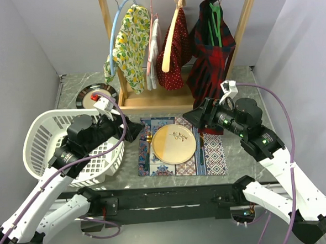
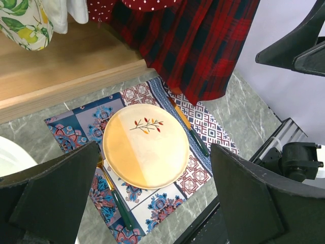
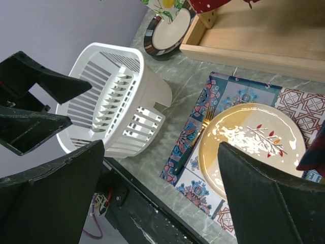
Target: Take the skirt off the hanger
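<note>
Over the table — both grippers hover agape.

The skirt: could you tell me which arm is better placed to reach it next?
Probably right: the right gripper hovers open nearer the plaid skirt; the left gripper sits by the basket.

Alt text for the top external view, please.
Two arms hold open grippers, left gripper and right gripper, on either side of a plate on a patterned mat. Behind, four garments hang untouched on a wooden rack, one a red dotted piece on a wooden hanger. A white basket sits at the left.
</note>
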Robot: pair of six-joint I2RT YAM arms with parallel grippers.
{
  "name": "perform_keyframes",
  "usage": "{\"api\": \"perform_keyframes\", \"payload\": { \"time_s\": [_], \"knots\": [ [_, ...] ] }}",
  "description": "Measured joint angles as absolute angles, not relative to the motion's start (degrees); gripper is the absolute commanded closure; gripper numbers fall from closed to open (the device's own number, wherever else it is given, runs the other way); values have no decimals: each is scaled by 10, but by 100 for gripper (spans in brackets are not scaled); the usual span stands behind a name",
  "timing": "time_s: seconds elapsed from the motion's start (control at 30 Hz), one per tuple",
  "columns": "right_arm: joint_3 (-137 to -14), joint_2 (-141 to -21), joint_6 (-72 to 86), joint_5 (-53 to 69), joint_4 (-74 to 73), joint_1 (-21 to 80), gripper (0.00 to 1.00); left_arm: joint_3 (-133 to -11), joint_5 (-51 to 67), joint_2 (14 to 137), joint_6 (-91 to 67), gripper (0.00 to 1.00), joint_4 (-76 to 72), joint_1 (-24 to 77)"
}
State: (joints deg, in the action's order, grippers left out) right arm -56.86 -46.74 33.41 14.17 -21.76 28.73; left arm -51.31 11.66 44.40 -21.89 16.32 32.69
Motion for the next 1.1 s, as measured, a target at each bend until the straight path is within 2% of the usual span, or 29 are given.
{"api": "perform_keyframes", "payload": {
  "time_s": [0.33, 0.53, 0.63, 0.67, 0.7, 0.9, 1.1],
  "knots": [
    [-580, -470, 334, 140, -228, 287, 0, -510, 117, 440, -219, 3, 159, 327],
    [-683, -495, 316, 114, -251, 288, 7, -508, 116, 430, -219, 3, 157, 327],
    [-757, -509, 292, 65, -251, 288, 14, -508, 115, 428, -218, 3, 157, 327],
    [-780, -510, 280, 42, -248, 288, 21, -508, 114, 429, -218, 3, 157, 327],
    [-800, -511, 269, 17, -244, 288, 23, -508, 113, 429, -217, 3, 157, 327],
    [-927, -555, 192, -114, -236, 273, 33, -508, 112, 427, -218, 3, 157, 327],
    [-1042, -668, 154, -99, -246, 168, 40, -505, 117, 418, -218, 3, 156, 327]
  ]
}}
